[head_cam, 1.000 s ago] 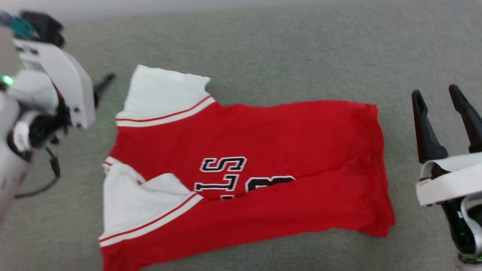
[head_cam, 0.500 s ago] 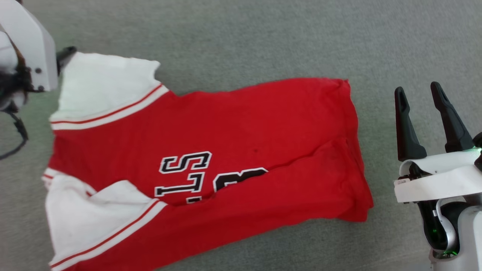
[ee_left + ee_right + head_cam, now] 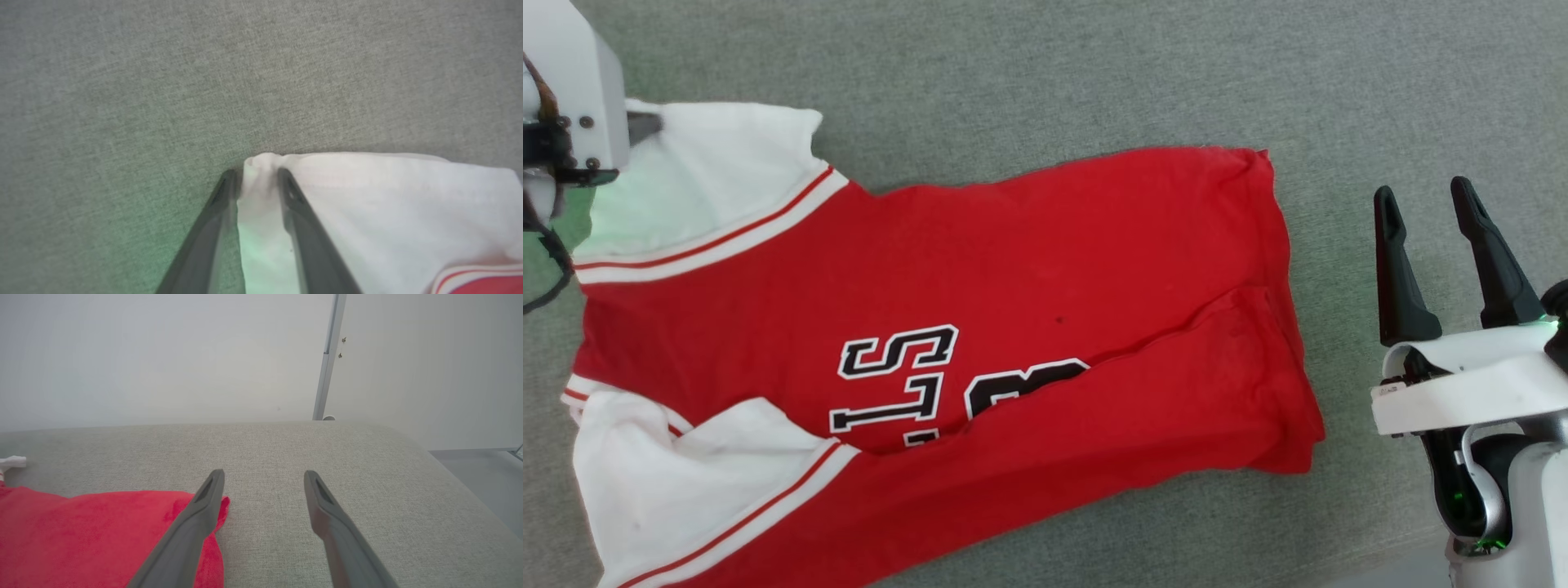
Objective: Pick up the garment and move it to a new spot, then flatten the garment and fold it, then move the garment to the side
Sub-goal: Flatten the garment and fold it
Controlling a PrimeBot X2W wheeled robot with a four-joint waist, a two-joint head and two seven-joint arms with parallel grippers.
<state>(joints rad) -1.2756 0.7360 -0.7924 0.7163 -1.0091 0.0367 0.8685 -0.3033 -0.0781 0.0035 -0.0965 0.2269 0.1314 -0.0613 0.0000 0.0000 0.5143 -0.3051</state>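
Nearest you, the frame crops the garment (image 3: 1013,269) at its near sleeve, and a fold hides some lettering. It lies on the grey cushion (image 3: 1094,82), long axis left-right, hem toward the spread, empty right gripper (image 3: 1421,188). Farther off, the left gripper (image 3: 255,173) straddles the far sleeve corner; whether it pinches, you cannot tell.

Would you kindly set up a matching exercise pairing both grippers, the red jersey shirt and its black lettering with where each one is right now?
Column one
1. left gripper
2. right gripper
3. red jersey shirt with white sleeves
4. black lettering

Column two
A. partly hidden under a red fold
B. fingers either side of a white sleeve corner
C. open, beside the red hem
D. lying on the grey fabric surface

Pairs: 1-B, 2-C, 3-D, 4-A
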